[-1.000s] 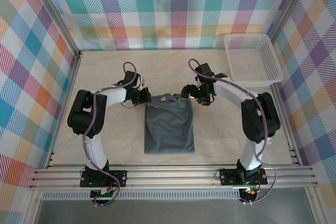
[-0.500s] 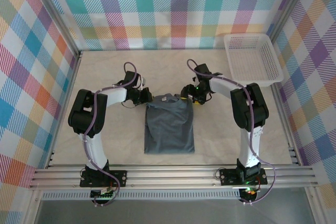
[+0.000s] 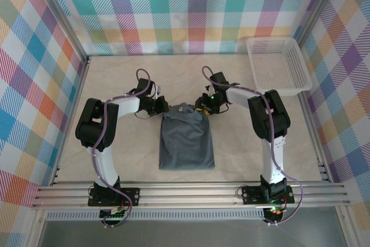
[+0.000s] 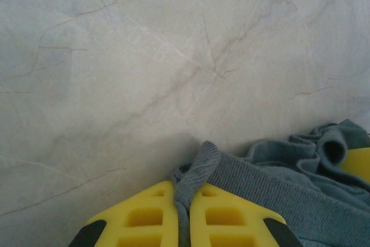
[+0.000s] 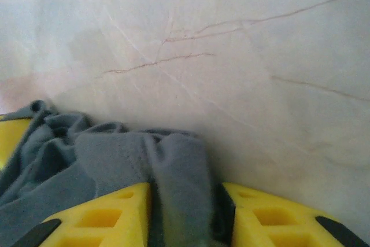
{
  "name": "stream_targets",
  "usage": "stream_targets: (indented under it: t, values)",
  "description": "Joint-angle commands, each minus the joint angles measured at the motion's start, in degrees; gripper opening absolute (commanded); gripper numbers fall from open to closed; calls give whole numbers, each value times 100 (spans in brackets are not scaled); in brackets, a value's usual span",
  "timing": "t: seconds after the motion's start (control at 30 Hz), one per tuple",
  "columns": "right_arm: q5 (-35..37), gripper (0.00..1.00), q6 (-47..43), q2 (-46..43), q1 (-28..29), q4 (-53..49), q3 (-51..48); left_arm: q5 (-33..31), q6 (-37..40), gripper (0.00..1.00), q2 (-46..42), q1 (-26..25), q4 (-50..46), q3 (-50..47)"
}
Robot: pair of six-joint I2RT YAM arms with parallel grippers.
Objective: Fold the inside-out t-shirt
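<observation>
The inside-out t-shirt [image 3: 186,143] lies mid-table as a narrow slate-grey rectangle, its far edge bunched up. At the far left corner, my left gripper [image 3: 163,108] is shut on it; the left wrist view shows a ribbed hem [image 4: 199,166] pinched tight between the yellow fingers of the left gripper [image 4: 183,192]. My right gripper [image 3: 200,107] is closing on the far right corner. In the right wrist view a thick fold of grey fabric [image 5: 179,166] fills the gap of the right gripper [image 5: 185,195], with a small dark space beside the right finger.
A white mesh basket [image 3: 277,65] stands at the far right corner of the beige marbled table [image 3: 115,73]. Plaid walls and metal frame rails enclose the table on three sides. Both arm bases sit on the near rail.
My right gripper has moved left and down toward the table, pushing the shirt's far right corner inward and bunching the far edge. The left arm has stayed still.
</observation>
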Motion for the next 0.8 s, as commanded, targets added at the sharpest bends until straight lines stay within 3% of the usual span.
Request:
stream_targets:
  t: [0.0, 0.23, 0.37, 0.63, 0.77]
  values:
    - [-596, 32, 18, 264, 325, 326, -177, 153, -61, 0, 42, -62, 92, -83]
    - [-397, 0, 65, -27, 319, 208, -181, 87, -283, 0, 37, -37, 93, -133]
    - [-528, 0, 25, -384, 290, 64, 116, 618, -834, 0, -278, 113, 536, -50]
    - [-777, 0, -391, -1479, 4, -413, 1773, 1144, -1108, 0, -1793, 680, 44, 1245]
    - [-983, 0, -660, -2058, -55, 67, 1682, 1159, -1100, 0, -2637, 682, 318, 1037]
